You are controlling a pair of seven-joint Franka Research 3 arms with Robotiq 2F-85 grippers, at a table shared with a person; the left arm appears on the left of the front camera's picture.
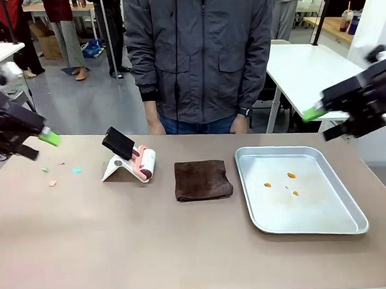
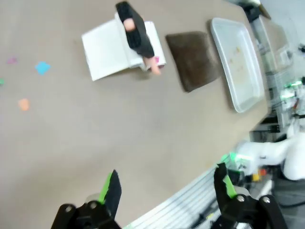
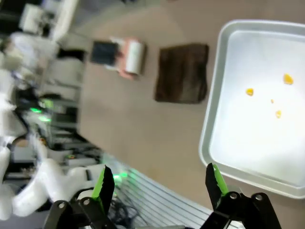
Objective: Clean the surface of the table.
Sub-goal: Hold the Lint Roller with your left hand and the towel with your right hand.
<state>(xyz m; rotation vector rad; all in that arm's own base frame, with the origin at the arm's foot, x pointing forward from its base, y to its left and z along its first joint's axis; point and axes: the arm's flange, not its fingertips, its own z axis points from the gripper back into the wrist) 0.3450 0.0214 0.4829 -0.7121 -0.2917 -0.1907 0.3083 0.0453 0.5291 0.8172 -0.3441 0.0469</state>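
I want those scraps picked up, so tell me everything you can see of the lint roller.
The roller has a black handle, a pink neck and a white roll, all plastic by the look of it. It leans tilted on a white wedge-shaped stand, handle raised toward the far left, roll low near the table. It sits left of the brown cloth, apart from it. Nothing else touches it.
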